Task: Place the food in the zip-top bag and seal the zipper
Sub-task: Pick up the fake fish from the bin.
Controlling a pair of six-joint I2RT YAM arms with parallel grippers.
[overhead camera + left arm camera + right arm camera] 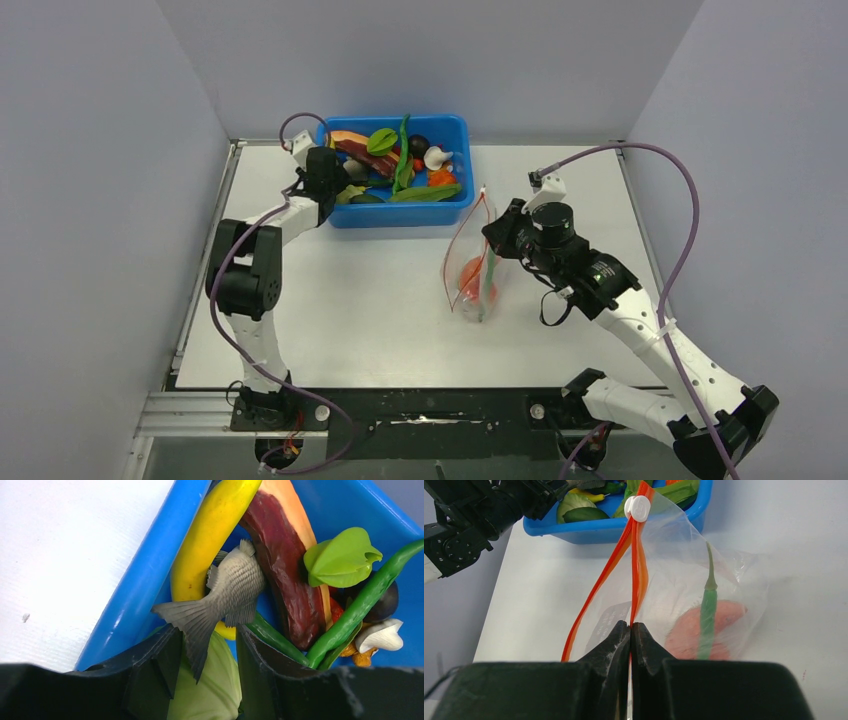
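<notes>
The clear zip-top bag stands upright mid-table, its mouth gaping. My right gripper is shut on one side of the red-orange zipper, and the white slider tab sits at the far end. Inside the bag lie an orange-red piece and a long green pod. My left gripper hangs over the left end of the blue tub, jaws apart. The grey fish has its tail between the fingers with gaps on both sides. A pale green leaf shows under the tail.
The tub also holds a yellow banana, a dark red slab of meat, a green leaf, green pods and a white mushroom. White table lies between tub and arm bases.
</notes>
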